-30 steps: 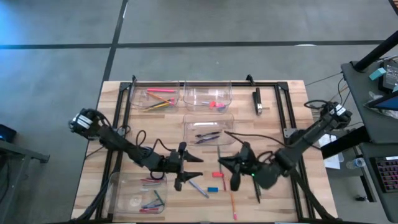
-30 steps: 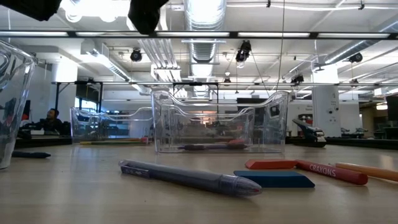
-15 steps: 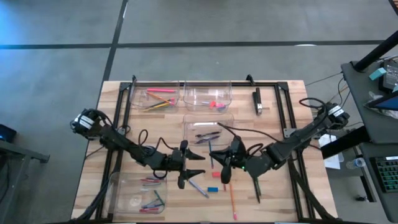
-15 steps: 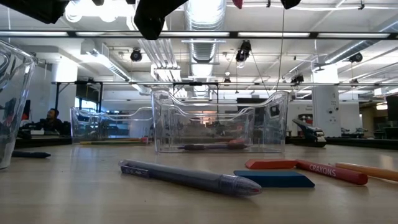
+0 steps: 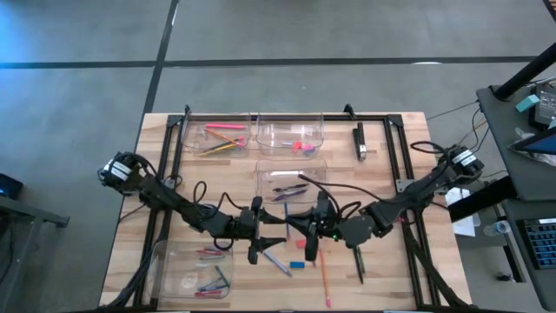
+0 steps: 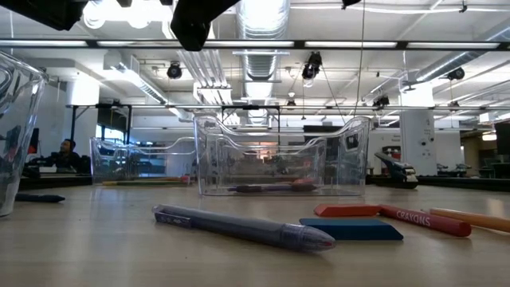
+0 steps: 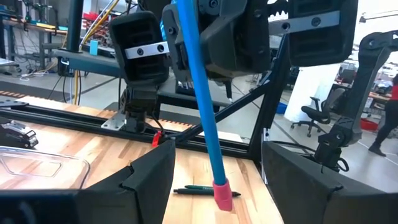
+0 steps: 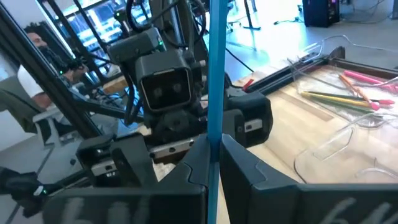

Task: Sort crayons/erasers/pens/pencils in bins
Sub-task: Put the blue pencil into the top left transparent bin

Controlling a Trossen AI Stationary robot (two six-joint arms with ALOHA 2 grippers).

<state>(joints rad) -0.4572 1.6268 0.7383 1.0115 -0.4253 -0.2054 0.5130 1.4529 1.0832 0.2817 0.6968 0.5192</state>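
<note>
My right gripper (image 5: 304, 228), over the table's middle, is shut on a long blue pencil (image 7: 200, 99) with a pink rubber tip (image 7: 222, 194). My left gripper (image 5: 268, 236) faces it from the table's left. It is open, and the pencil's lower end hangs just ahead of its spread fingers (image 7: 149, 180) without touching them. A purple pen (image 6: 239, 226), a blue eraser (image 6: 351, 229), a red crayon (image 6: 398, 215) and an orange pencil (image 5: 323, 283) lie flat on the table near the front. Several clear bins hold sorted pieces. My right gripper pinches the blue pencil's shaft (image 8: 215, 134) between its two fingers, well away from the pink tip. The fingers come level from the table's right and lie across the pencil. The pencil stands steeply, slightly tilted, with the pink tip down and off the table.
Bins stand at the far left with pencils (image 5: 221, 137), far middle with erasers (image 5: 291, 137), centre with pens (image 5: 291, 178) and near left with crayons (image 5: 193, 269). A black oblong block (image 5: 359, 141) lies far right, and a black pen (image 5: 359, 261) lies near my right arm.
My right gripper has travelled toward the table's left edge, toward my left gripper. Its wrist has turned on the way, and the blue pencil has stayed in its shut fingers throughout.
</note>
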